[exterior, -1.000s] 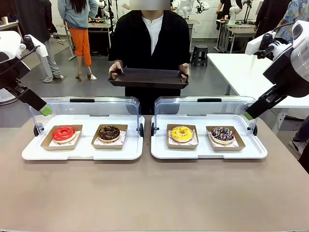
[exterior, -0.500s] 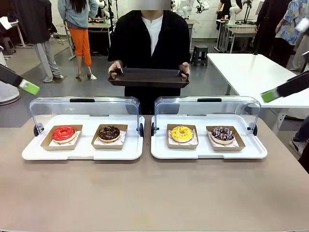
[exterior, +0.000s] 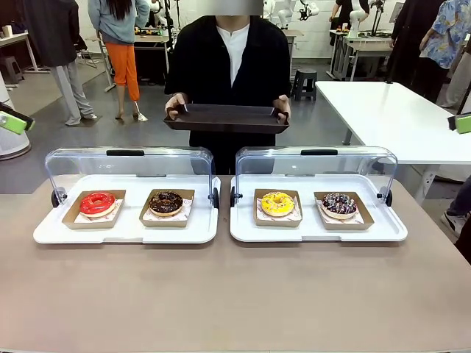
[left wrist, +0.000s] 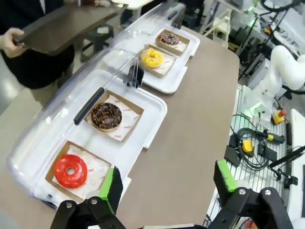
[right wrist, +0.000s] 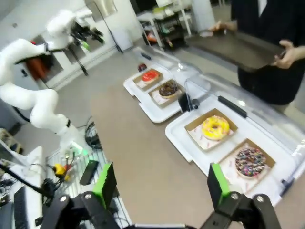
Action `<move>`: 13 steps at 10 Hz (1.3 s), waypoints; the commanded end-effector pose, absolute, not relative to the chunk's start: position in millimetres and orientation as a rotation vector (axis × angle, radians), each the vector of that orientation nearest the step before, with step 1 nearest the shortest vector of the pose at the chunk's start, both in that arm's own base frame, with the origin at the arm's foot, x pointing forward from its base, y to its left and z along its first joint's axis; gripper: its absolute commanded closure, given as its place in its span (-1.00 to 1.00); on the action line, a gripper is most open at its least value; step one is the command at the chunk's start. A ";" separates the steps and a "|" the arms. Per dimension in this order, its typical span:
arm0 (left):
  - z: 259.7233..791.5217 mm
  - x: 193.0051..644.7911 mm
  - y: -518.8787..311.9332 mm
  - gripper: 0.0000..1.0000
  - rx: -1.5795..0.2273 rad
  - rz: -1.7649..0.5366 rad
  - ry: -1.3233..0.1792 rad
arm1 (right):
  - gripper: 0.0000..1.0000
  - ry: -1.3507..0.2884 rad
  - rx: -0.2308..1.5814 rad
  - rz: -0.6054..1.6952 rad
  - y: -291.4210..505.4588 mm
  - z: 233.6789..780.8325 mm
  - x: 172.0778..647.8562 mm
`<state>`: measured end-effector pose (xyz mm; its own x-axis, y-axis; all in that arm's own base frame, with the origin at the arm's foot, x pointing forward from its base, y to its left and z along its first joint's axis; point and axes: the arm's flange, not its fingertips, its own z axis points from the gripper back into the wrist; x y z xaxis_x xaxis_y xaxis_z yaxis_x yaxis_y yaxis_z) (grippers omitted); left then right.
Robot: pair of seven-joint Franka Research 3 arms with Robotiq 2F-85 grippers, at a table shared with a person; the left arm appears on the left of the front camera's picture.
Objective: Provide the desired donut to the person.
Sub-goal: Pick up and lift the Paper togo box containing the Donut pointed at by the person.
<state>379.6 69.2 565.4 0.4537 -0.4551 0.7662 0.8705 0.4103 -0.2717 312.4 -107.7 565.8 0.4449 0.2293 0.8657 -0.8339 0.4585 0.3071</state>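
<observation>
Four donuts lie in cardboard trays under raised clear lids: red, chocolate, yellow and dark sprinkled. The person in black stands at the far side, both hands holding an empty dark tray. High over the table's left end, my left gripper is open and empty, above the red donut. One green fingertip pokes in at the front view's left edge. My right gripper hangs open and empty over the right end, nearest the dark sprinkled donut.
Two white display trays sit side by side, their lids tipped up at the back. A white table stands at the far right. Other people move about in the background.
Both arms have pulled up and outward from the lids' outer ends to the picture's edges. The lids stay raised, and the person still holds the tray.
</observation>
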 end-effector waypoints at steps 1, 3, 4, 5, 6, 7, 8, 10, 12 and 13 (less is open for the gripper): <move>559.1 392.2 101.1 -1.00 -0.875 -0.992 -0.706 | -1.00 -0.845 0.891 0.777 -128.6 559.1 328.3; 550.3 394.2 122.4 -1.00 -0.983 -1.036 -0.763 | -1.00 -0.846 0.900 0.807 -144.0 549.9 332.8; 544.5 394.0 132.7 -1.00 -1.029 -1.041 -0.777 | -1.00 -0.828 0.903 0.813 -152.0 544.8 335.2; 538.1 394.7 136.7 -1.00 -1.050 -1.038 -0.788 | -1.00 -0.816 0.902 0.820 -157.0 541.9 336.0; 532.0 394.6 139.6 -1.00 -1.055 -1.033 -0.797 | -1.00 -0.809 0.897 0.831 -160.6 539.1 335.8; 526.5 394.4 144.3 -1.00 -1.045 -1.018 -0.800 | -1.00 -0.805 0.887 0.825 -162.7 536.4 335.9; 521.6 394.2 145.9 -1.00 -1.036 -1.005 -0.800 | -1.00 -0.809 0.871 0.829 -163.2 535.1 335.3; 519.4 392.1 145.2 -1.00 -1.027 -1.002 -0.795 | -1.00 -0.830 0.850 0.903 -158.4 534.8 330.8; 522.5 384.3 147.1 -1.00 -1.030 -1.021 -0.821 | -1.00 -0.888 0.876 0.973 -157.6 538.9 323.9; 523.9 380.1 148.9 -1.00 -1.031 -1.037 -0.840 | -1.00 -0.917 0.884 0.988 -158.2 540.1 321.6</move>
<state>387.6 147.9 521.8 0.3514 -0.2914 0.8897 0.9338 0.1778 -0.3106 323.1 -156.2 541.3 0.3213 0.3167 0.8925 -0.9208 0.3247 0.2163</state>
